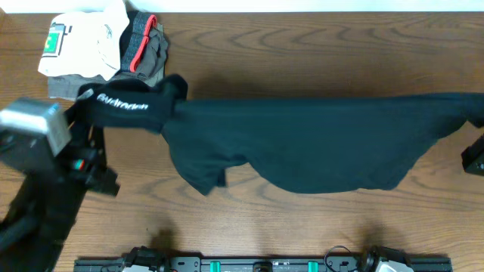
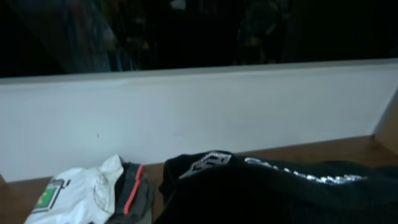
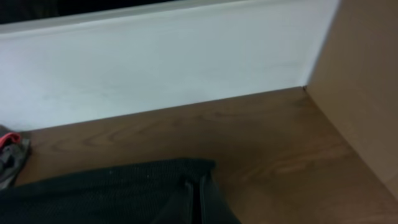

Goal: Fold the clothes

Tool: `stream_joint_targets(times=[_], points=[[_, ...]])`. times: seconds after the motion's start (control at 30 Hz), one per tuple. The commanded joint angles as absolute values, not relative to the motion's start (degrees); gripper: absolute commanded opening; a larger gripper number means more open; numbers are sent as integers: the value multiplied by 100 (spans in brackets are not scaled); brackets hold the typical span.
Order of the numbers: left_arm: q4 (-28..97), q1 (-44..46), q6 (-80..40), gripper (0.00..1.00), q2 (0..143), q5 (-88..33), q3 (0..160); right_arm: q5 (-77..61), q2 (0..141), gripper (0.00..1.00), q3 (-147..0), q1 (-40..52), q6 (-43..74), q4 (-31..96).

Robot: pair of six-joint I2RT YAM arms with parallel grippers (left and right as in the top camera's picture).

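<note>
Overhead: garment (image 1: 318, 143) is stretched full width over the table (image 1: 302, 53), from left of frame out past the right edge.
- Long axis: left to right, near level with the frame. The white-lettered end points upper left and meets the lower edge of the folded pile (image 1: 147, 45); I cannot tell if they touch. The other end points right.
- Middle sags toward the bottom of the frame, and a loose flap hangs at lower left.
- Left gripper (image 1: 87, 113): fingers hidden by cloth, closed, apparently pinching the lettered end.
- Right gripper (image 1: 478, 128): at the right edge, closed, seemingly on the far end. Its wrist view shows black cloth at the bottom and a bit of the folded pile at the left edge.

Progress: early. The garment is spread and held out and no fold shows yet. All folds remain, then stacking by the pile.
</note>
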State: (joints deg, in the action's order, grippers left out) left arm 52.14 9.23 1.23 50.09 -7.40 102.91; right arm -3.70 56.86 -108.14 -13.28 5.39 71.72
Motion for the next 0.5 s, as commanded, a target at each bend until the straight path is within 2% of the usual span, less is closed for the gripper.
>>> stream_joint_targets(times=[0.0, 0.2, 0.47], points=[[5352, 897, 34, 6, 4954, -491, 10724, 322, 5697, 1, -11142, -1424, 510, 7306], [5806, 897, 32, 6, 4956, -491, 11212, 451, 5697, 1, -11723, -1424, 578, 7795], [6252, 897, -36, 6, 5177, -34, 11246, 755, 5981, 1, -11743, -1424, 676, 8379]])
